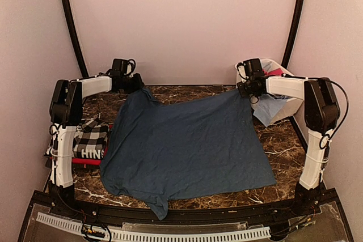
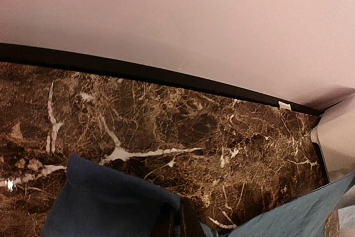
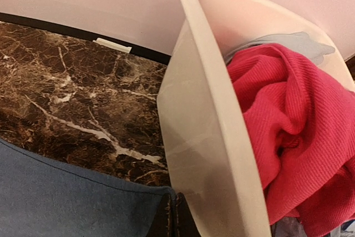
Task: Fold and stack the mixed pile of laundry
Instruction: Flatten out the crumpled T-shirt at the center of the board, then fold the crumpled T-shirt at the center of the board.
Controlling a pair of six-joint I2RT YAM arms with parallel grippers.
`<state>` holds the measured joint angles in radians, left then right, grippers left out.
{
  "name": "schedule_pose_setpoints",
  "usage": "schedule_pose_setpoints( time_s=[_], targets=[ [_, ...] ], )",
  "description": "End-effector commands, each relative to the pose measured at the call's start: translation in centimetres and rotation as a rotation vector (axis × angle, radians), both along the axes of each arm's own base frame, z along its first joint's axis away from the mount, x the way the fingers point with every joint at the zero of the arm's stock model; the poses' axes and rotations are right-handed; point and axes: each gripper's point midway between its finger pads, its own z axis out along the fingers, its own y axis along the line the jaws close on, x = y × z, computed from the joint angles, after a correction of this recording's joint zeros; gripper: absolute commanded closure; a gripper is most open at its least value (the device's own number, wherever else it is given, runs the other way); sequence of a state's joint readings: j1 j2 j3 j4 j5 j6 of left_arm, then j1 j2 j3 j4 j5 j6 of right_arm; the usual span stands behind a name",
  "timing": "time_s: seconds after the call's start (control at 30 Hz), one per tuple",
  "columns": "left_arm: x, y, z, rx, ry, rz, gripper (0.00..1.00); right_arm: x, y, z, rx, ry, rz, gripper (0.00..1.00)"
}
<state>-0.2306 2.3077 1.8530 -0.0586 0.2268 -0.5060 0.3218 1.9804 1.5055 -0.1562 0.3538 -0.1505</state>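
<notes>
The left jaws are closed on one far corner of the navy blue tee [image 1: 181, 145]. In the left wrist view only the dark tips show at the bottom edge, pinched together with a bunched fold of the navy blue tee [image 2: 105, 203] beside them; most of the fingers are cut off by the frame. The right jaws are likewise shut on the tee's other far corner. Their tips are barely visible at the bottom of the right wrist view, with the blue cloth [image 3: 72, 198] reaching them from the left.

Both held corners are raised near the far edge of the desk [image 1: 283, 151], one toward the far left corner and one toward the far right. From there the tee slopes down and lies spread over the middle of the desk. One sleeve drapes over the near edge, so its end is hard to follow against the dark frame.

Just beside the right jaws stands the white tub [image 3: 205, 137], at the far right corner, tilted in the wrist view. A pinkish-red ribbed garment [image 3: 294, 137] fills it, with a grey piece [image 3: 294, 43] behind, mostly hidden. From above, the right arm [image 1: 295, 89] covers much of the tub [image 1: 286, 109], and a light blue piece [image 1: 266, 109] hangs down its side.

At the left edge lies a folded black-and-white checked garment [image 1: 91, 137]. Its white lettering is partly covered by the tee and the left arm [image 1: 65, 140]. A red piece [image 1: 85, 161] lies under it, showing only as a thin strip.
</notes>
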Motion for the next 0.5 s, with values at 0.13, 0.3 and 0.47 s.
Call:
schedule_pose_setpoints(
  time_s=[0.13, 0.3, 0.47],
  targets=[
    [1.9, -1.4, 4.4, -0.090, -0.079, -0.042, 0.98, 0.6, -2.2, 2.9, -0.027, -0.069, -0.033, 1.00],
    [2.3, -1.8, 4.8, -0.094, -0.076, -0.061, 0.98, 1.1, -1.6, 2.1, -0.004, -0.043, -0.001, 1.00],
    [0.8, -2.2, 6.8, -0.113, -0.072, -0.089, 0.99, 0.7, -1.1, 1.8, 0.010, -0.015, 0.022, 1.00]
  ],
)
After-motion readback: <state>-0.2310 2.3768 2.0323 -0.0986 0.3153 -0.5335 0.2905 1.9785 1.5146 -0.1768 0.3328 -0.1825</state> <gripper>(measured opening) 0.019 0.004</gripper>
